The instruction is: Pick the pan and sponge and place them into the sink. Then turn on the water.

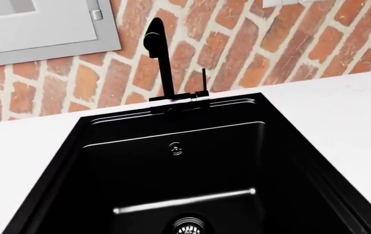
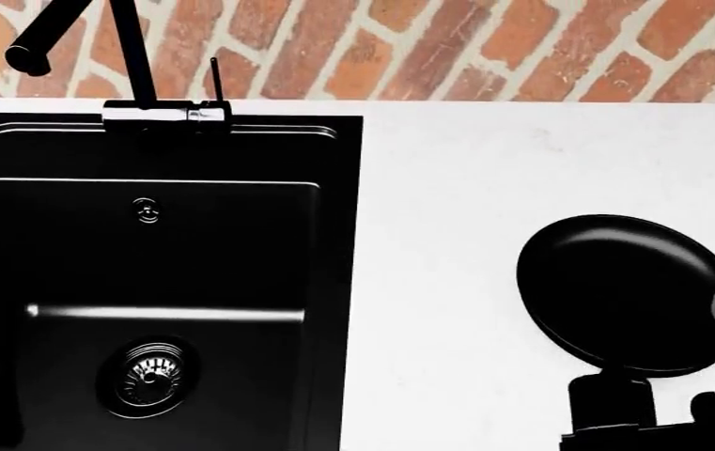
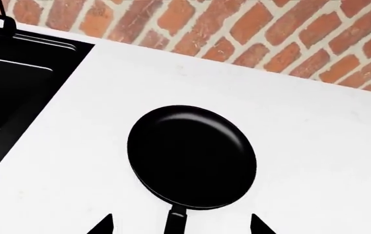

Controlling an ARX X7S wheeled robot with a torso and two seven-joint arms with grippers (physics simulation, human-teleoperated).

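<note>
The black pan point(image 3: 192, 156) lies flat on the white counter, right of the sink point(image 2: 345, 188); it also shows in the head view point(image 2: 620, 291). My right gripper point(image 3: 181, 227) is open, with a fingertip on each side of the pan's thin handle point(image 3: 175, 220), not touching it. Part of my right arm point(image 2: 614, 413) shows below the pan in the head view. The sink basin point(image 1: 172, 117) holds nothing I can see. No water falls from the black faucet point(image 1: 162, 53). The sponge is out of view. My left gripper's fingers do not show.
A round metal drain point(image 2: 154, 368) and a small overflow fitting point(image 2: 147, 210) sit in the basin. A thin lever point(image 2: 214, 80) stands beside the faucet base. A brick wall point(image 2: 483, 47) backs the white counter point(image 2: 458, 188). A grey frame point(image 1: 42, 34) hangs on the wall.
</note>
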